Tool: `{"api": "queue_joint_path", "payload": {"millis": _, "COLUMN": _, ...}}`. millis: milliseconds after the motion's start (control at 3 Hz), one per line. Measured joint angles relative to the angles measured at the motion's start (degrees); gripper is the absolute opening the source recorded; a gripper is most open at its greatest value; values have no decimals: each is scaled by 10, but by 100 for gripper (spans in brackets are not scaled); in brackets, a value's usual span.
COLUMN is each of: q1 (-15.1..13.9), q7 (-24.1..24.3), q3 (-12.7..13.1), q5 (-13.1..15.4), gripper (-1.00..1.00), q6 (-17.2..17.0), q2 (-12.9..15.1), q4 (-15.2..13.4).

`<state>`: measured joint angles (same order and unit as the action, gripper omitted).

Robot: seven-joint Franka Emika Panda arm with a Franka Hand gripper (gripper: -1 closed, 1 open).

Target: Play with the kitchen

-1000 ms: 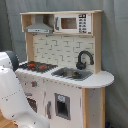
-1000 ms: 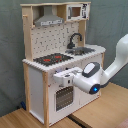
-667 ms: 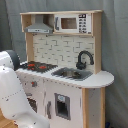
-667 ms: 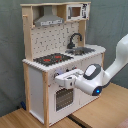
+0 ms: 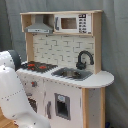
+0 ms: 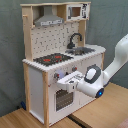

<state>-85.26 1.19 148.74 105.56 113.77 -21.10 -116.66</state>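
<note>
second exterior view shows the gripper [image 6: 69, 82] at the kitchen [image 6: 55, 60] front, by the oven door [image 6: 62, 98]; whether the jaws grasp anything, i cannot tell. likely working the door; next needs a steady pull.

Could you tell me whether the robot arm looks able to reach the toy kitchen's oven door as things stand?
Probably yes: the white robot arm is already at the white and light-wood toy kitchen's front, beside the oven door, nothing between.

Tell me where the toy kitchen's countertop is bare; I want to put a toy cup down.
The rounded counter end beyond the sink and tap is bare. So is the front strip before the hob. The front, around the oven door, is crowded by the robot arm.
</note>
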Motion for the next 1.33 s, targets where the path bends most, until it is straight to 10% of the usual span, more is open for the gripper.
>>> {"api": "queue_joint_path", "payload": {"millis": 1000, "q1": -36, "q7": 109, "q3": 2, "q5": 97, "gripper": 100, "q6": 82, "q2": -16, "q4": 8}}
{"api": "queue_joint_path", "payload": {"millis": 1333, "q1": -50, "q7": 142, "q3": -1, "q5": 100, "gripper": 100, "q6": 57, "q2": -10, "q4": 5}}
